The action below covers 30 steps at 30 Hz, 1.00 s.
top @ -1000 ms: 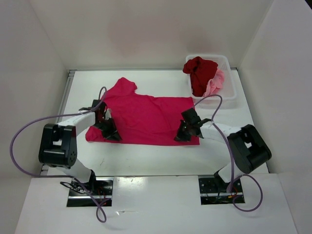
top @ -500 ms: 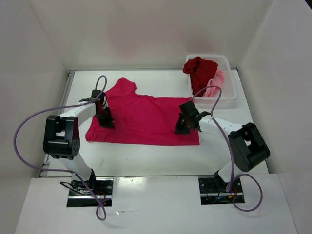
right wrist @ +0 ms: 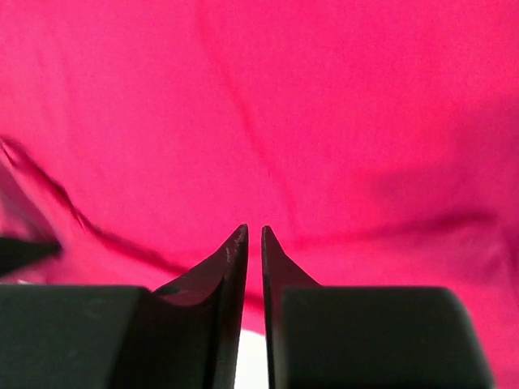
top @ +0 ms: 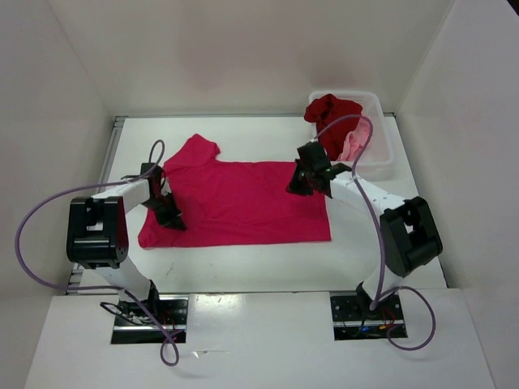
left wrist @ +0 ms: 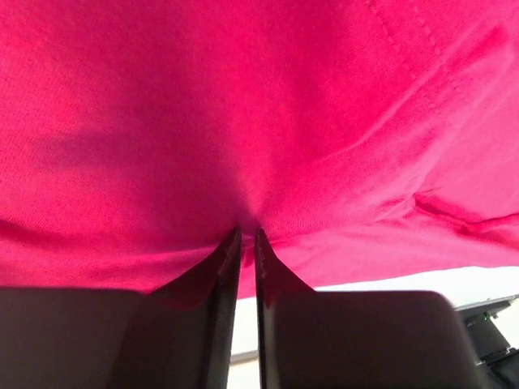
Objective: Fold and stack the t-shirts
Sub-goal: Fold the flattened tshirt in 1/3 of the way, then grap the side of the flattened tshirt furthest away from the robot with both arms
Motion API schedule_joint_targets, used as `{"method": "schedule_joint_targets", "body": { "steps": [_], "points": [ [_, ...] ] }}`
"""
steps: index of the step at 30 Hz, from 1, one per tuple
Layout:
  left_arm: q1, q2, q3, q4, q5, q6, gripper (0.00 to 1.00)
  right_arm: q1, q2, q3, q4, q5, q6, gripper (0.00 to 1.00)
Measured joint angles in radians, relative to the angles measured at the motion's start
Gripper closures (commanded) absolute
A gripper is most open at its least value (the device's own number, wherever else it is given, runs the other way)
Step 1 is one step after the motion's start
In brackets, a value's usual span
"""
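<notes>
Lying on the white walled-in table [top: 243,263], the crimson-pink shirt [top: 243,198] is pinched by left gripper [left wrist: 248,233]; right gripper [right wrist: 254,230] unclear.

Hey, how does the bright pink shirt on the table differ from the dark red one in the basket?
The crimson-pink shirt lies flat on the table; the dark red shirt sits bunched up in the white basket. The crimson-pink shirt is brighter, the dark red shirt deeper in tone. Both are plain cloth, only the crimson-pink one folded.
</notes>
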Motion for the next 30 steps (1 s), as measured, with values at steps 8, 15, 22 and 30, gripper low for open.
{"method": "schedule_joint_targets", "body": {
  "steps": [8, 15, 22, 30],
  "points": [
    [0.004, -0.014, 0.158, -0.121, 0.034, -0.009, 0.60, -0.080, 0.183, 0.257, -0.014, 0.024, -0.051, 0.75],
    [0.003, 0.027, 0.527, 0.045, -0.021, -0.034, 0.55, -0.167, 0.449, 0.529, -0.014, 0.052, -0.094, 0.81],
    [0.003, 0.271, 0.760, 0.146, -0.192, -0.019, 0.40, -0.247, 0.562, 0.596, -0.042, 0.065, -0.119, 0.81],
    [-0.024, 0.650, 1.150, 0.201, -0.357, 0.084, 0.27, -0.344, 0.561, 0.598, -0.052, 0.057, -0.123, 0.77]
  ]
}}
